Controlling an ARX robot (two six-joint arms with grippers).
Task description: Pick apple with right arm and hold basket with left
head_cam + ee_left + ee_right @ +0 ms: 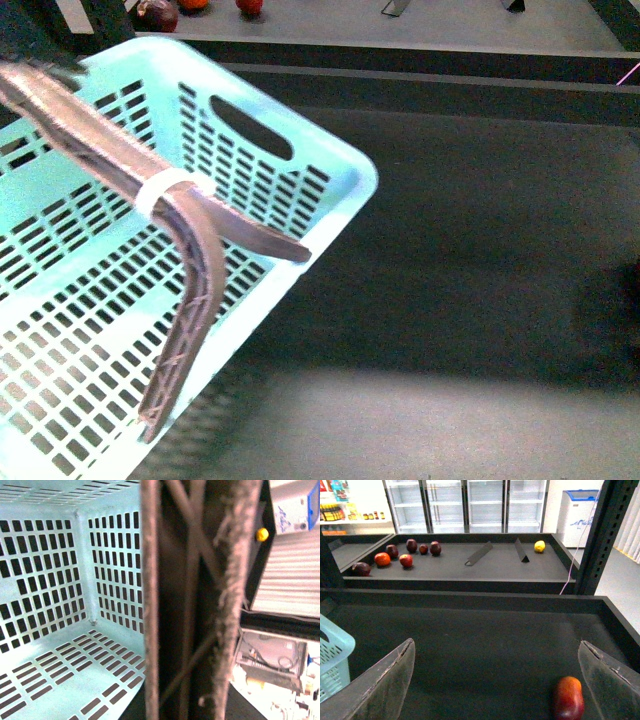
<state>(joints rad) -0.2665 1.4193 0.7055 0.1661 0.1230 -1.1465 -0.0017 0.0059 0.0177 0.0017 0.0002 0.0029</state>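
1. Plainly, the right claw [496,643] stands wide open. Its two clear fingers [380,685] are far apart and grip nothing as it hovers over the dark counter [470,640].
2. The apple [568,698] lies on the counter floor within that span, just beside one finger; whether they touch cannot be told. It sits toward the counter's right edge, well apart from the basket [335,195].
3. The left claw [30,62] shows only as a dark blur where the upper end of the handle [130,165] disappears. It is clamped on the handle. In the left wrist view the brown ribbed handle runs very close through the middle of the picture, with the basket's slotted walls and floor beside it.
4. The basket hangs tilted at the counter's left edge, toward the near left corner. A white band [163,190] wraps the handle where its strips part.
5. Past the counter's far edge a second dark shelf [470,570] carries dark purple fruits [411,545], small orange-red fruits [382,559] and a yellow fruit [539,546].
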